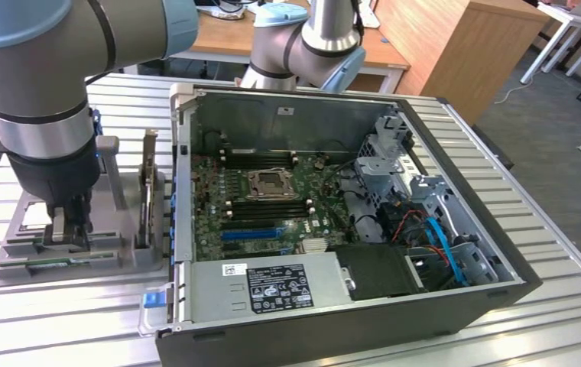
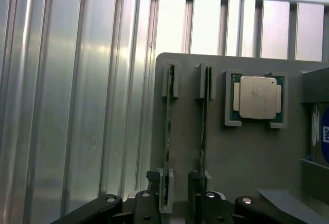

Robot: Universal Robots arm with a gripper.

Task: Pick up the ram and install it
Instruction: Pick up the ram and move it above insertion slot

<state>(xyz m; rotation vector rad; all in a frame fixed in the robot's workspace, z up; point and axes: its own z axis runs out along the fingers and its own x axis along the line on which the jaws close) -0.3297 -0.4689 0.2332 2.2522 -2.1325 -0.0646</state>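
Table: ribbed metal slats, carries everything else.
Computer case: lies open on the table, towards the exterior view's right, with the green main board facing up inside.
Arm: grey and blue, reaches down over the exterior view's left side, beside the case.
Holder: grey block on the table just beside the case, with slots and a square pocket.
Card: stands upright in the holder, between the pincer and the case.
Pincer: hangs low over the holder, jaws apart, clamped on nothing.
Ram: thin green stick, stands on its edge in a slot of the holder; near end sits between the two dark fingers; contact with them cannot be told.
Second stick: stands on edge in the next slot, parallel to the ram, just outside the pincer's gap.
Processor chip: rests flat in the square pocket, beside the second stick's far end.
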